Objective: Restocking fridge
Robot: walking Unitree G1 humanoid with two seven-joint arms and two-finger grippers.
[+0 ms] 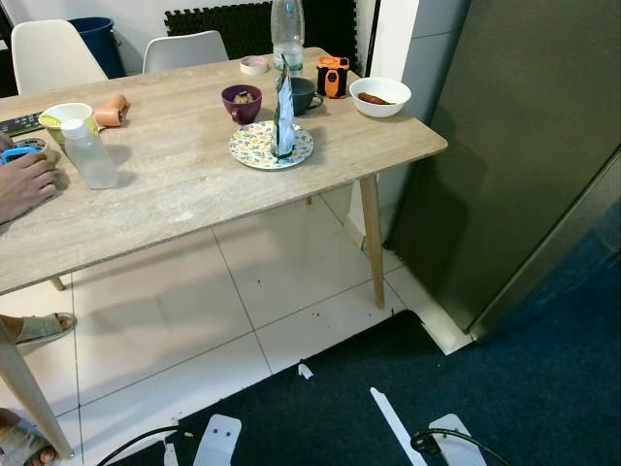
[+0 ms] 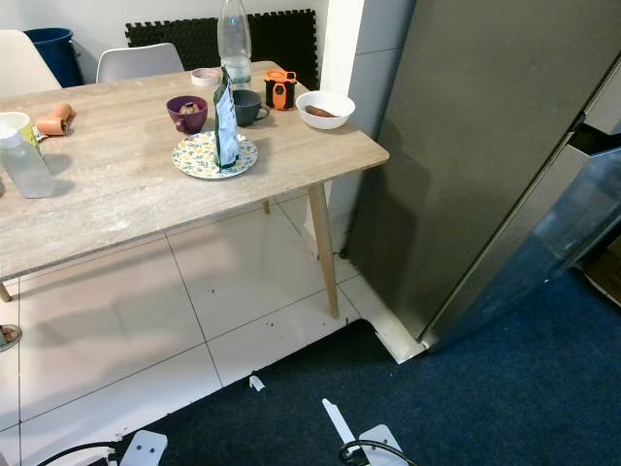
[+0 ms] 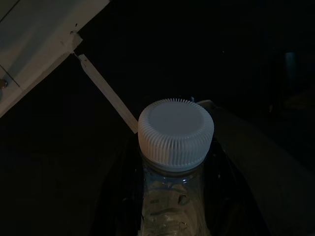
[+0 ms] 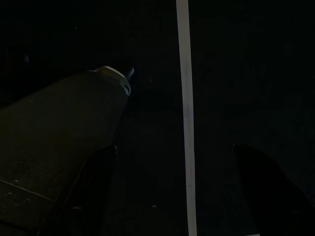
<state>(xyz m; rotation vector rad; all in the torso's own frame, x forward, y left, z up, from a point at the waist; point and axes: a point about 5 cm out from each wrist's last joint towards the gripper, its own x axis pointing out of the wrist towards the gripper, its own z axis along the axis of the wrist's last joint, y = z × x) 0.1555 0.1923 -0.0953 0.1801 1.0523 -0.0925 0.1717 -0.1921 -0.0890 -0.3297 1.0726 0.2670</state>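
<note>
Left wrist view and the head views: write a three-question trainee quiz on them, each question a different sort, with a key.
1. True or false: the left end effector holds a bottle with a white ribbed cap.
2. What stands on the patterned plate on the wooden table? A) a green and white pouch, B) a red mug, C) a banana.
3. Fill in: the white bowl sits near the table corner closest to the tall grey ____.

Key
1. True: the clear bottle sits between the dark fingers.
2. A: the pouch stands upright on the plate.
3. Fridge.
</note>
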